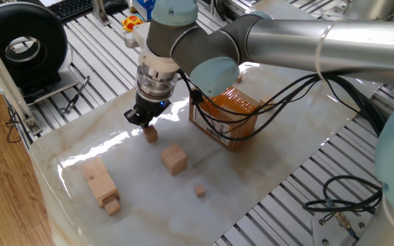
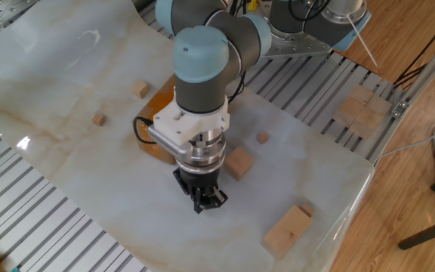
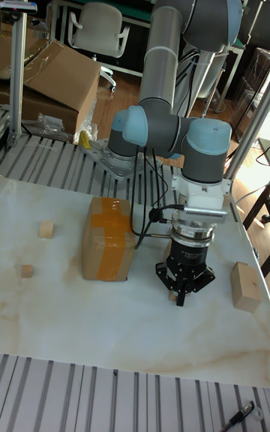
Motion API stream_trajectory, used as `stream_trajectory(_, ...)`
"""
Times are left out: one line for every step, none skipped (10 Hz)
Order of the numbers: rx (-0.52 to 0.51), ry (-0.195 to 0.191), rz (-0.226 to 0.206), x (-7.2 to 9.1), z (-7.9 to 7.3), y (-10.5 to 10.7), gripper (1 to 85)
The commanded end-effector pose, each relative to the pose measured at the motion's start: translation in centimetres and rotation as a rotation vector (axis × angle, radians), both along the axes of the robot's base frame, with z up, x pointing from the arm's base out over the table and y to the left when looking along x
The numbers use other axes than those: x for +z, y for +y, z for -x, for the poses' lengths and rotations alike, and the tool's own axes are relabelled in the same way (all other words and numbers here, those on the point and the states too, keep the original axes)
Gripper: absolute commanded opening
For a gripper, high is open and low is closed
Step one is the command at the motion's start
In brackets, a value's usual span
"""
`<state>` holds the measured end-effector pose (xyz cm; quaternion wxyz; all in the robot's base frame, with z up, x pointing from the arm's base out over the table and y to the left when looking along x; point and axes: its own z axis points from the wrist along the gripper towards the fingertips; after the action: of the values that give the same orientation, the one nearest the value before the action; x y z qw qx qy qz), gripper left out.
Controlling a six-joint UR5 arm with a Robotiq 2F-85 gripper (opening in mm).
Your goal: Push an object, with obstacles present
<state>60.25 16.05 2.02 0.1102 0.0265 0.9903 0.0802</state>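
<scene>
One fixed view shows the narrow, empty jaws of the gripper [image 1: 144, 120] touching the small cube [image 1: 150, 134] left of centre, near the larger cube [image 1: 174, 159], which it could strike; the other fixed view hides it; tall fixed view shows the cardboard box [image 3: 110, 237] centre-left.

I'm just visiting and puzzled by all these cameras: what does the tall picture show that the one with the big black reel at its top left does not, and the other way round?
Only the tall view shows the room behind the table: an office chair and a big open carton.

Only the reel view shows the small cube clearly, just under the gripper, and the tiniest cube.

Both show the gripper low over the table and the taped cardboard box beside it.
</scene>
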Motion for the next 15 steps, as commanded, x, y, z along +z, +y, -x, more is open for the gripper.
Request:
stream_trajectory(0.002, 0.03, -0.011, 2.6, 0.2, -0.3, 1.3)
stream_trajectory(0.008, 0.053, -0.012, 4.3, 0.5, -0.5, 1.3)
stream_trajectory(0.023, 0.065, -0.012, 5.4, 0.5, -0.8, 1.3)
stream_trajectory(0.039, 0.064, 0.002, 5.5, -0.1, -1.8, 1.3)
stream_trajectory(0.051, 0.049, 0.015, 4.7, -1.0, -2.7, 1.3)
stream_trajectory(0.067, 0.02, 0.027, 4.8, -1.7, -2.9, 1.3)
stream_trajectory(0.082, 0.003, 0.048, 4.8, -2.0, -3.3, 1.3)
stream_trajectory(0.099, -0.005, 0.057, 4.8, -2.2, -3.4, 1.3)
stream_trajectory(0.113, 0.007, 0.059, 5.1, -1.8, -3.6, 1.3)
stream_trajectory(0.124, 0.042, 0.049, 7.9, -0.3, -4.1, 1.3)
stream_trajectory(0.112, 0.078, 0.039, 10.5, 0.8, -3.9, 1.3)
stream_trajectory(0.087, 0.104, 0.032, 12.6, 1.5, -3.4, 1.3)
stream_trajectory(0.071, 0.1, 0.05, 12.7, 1.3, -3.7, 1.3)
stream_trajectory(0.068, 0.079, 0.064, 12.8, 0.7, -4.0, 1.3)
stream_trajectory(0.061, 0.055, 0.075, 12.8, 0.1, -4.3, 1.3)
